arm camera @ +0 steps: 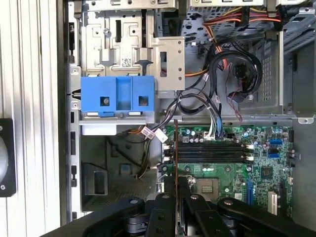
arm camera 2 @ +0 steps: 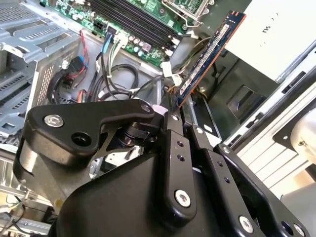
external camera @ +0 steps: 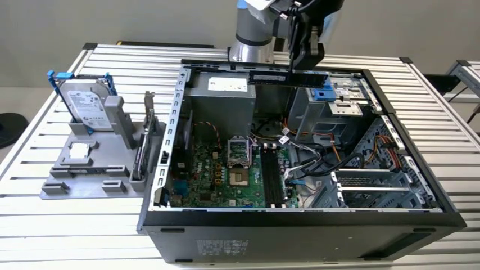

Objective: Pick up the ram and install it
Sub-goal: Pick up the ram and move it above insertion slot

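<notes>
Above the computer case [external camera: 180,112], the gripper [external camera: 291,68], downward-pointing, around the ram [external camera: 289,77].

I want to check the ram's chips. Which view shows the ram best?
The second wrist view: the ram shows its chip face along most of its length. In the exterior view the ram is a small dark bar; in the first wrist view the ram is edge-on, a thin line.
</notes>
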